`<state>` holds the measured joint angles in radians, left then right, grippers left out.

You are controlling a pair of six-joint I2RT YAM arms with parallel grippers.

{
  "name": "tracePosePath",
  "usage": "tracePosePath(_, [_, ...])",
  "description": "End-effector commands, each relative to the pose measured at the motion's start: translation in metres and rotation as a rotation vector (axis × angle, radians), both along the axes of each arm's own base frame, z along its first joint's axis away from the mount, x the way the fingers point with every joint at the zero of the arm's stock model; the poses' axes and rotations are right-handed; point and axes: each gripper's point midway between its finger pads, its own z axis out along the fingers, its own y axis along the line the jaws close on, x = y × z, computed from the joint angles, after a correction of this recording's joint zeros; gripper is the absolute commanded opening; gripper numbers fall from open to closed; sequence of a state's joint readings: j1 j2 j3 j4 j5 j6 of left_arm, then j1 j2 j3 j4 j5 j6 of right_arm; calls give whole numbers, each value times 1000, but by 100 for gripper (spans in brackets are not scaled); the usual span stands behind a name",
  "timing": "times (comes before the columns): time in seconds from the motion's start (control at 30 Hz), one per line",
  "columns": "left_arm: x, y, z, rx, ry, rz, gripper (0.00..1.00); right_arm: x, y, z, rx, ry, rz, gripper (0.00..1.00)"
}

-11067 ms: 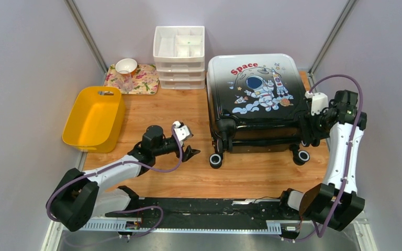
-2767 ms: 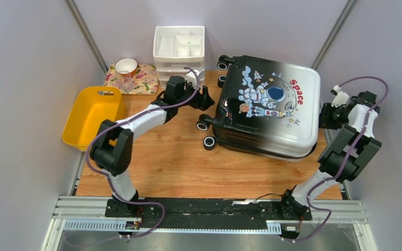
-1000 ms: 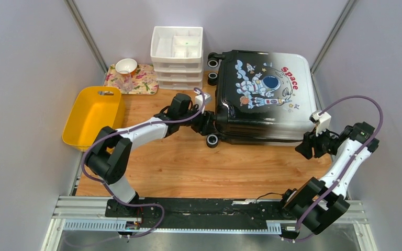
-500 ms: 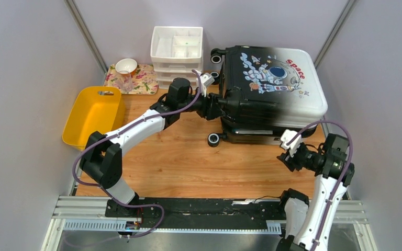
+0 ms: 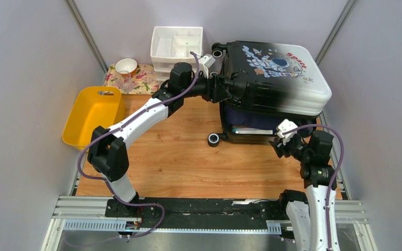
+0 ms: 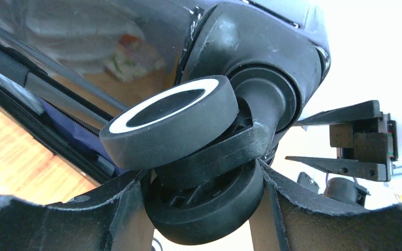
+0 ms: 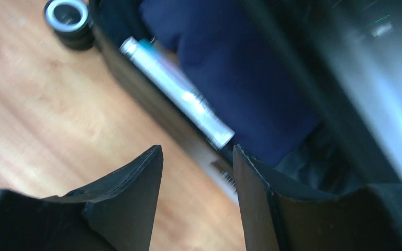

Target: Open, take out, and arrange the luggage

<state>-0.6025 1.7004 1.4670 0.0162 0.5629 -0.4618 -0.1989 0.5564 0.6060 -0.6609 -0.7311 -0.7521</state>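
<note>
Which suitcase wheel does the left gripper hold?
The middle wheel, on the raised shell; the near wheel rests on the table, the far wheel is untouched.

Luggage (image 5: pixel 277 78) contents (image 7: pixel 230 83) blurred, mostly hidden

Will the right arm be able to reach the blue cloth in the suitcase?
Probably yes. The left gripper holds the lid up by a wheel, and the right gripper, jaws open, faces the blue cloth with nothing between.

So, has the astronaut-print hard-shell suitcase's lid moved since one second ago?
Yes. The lid swung up off the lower half; the white plastic drawer organizer beside it stayed put.
</note>
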Motion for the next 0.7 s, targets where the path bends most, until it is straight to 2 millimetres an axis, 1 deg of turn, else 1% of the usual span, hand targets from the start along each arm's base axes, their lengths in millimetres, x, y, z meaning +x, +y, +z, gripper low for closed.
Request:
tracePosePath(0.0, [23, 9, 83, -137, -209, 65, 0, 60, -7, 82, 25, -357, -138, 57])
tracePosePath(0.03, [23, 9, 83, -136, -208, 67, 0, 68, -13, 90, 13, -384, -184, 57])
tracePosePath(0.07, [21, 9, 83, -136, -209, 59, 0, 77, -9, 90, 22, -373, -188, 58])
tracePosePath(0.1, [20, 9, 82, -134, -208, 55, 1, 84, -11, 103, 28, -415, -208, 59])
tracePosePath(0.13, [18, 11, 84, -136, -213, 54, 9, 91, -16, 118, 33, -453, -244, 59])
tracePosePath(0.17, [17, 12, 84, -133, -223, 54, 18, 99, -19, 119, 36, -454, -265, 61])
tracePosePath(0.2, [16, 14, 81, -125, -223, 58, 28, 103, -22, 134, 52, -499, -289, 61])
tracePosePath(0.23, [14, 18, 86, -127, -239, 63, 48, 107, -28, 141, 54, -518, -321, 62])
tracePosePath(0.27, [14, 22, 87, -124, -251, 73, 59, 111, -30, 154, 64, -542, -337, 63])
tracePosePath(0.3, [13, 25, 82, -114, -247, 80, 69, 113, -31, 166, 82, -568, -351, 63])
tracePosePath(0.33, [14, 36, 87, -120, -257, 103, 75, 114, -33, 173, 85, -583, -358, 63])
tracePosePath(0.37, [15, 43, 88, -122, -255, 122, 76, 119, -34, 186, 88, -605, -365, 63])
tracePosePath(0.4, [17, 50, 80, -113, -235, 138, 77, 123, -37, 194, 87, -628, -380, 63])
tracePosePath(0.43, [19, 62, 85, -116, -240, 159, 77, 126, -43, 201, 85, -641, -413, 63])
tracePosePath(0.47, [19, 69, 85, -113, -241, 173, 78, 131, -45, 211, 86, -655, -425, 63])
tracePosePath(0.5, [19, 76, 74, -98, -225, 185, 78, 134, -46, 222, 90, -683, -433, 63])
tracePosePath(0.53, [14, 86, 81, -96, -265, 195, 78, 135, -47, 228, 97, -695, -439, 63])
tracePosePath(0.57, [10, 93, 78, -78, -293, 185, 78, 141, -46, 229, 100, -687, -433, 63])
tracePosePath(0.6, [3, 96, 61, -32, -307, 165, 78, 142, -45, 245, 112, -715, -430, 63])
tracePosePath(0.63, [-7, 104, 65, 16, -419, 145, 78, 145, -44, 250, 127, -714, -423, 64])
tracePosePath(0.67, [-19, 104, 58, 33, -451, 89, 77, 155, -42, 248, 132, -696, -419, 64])
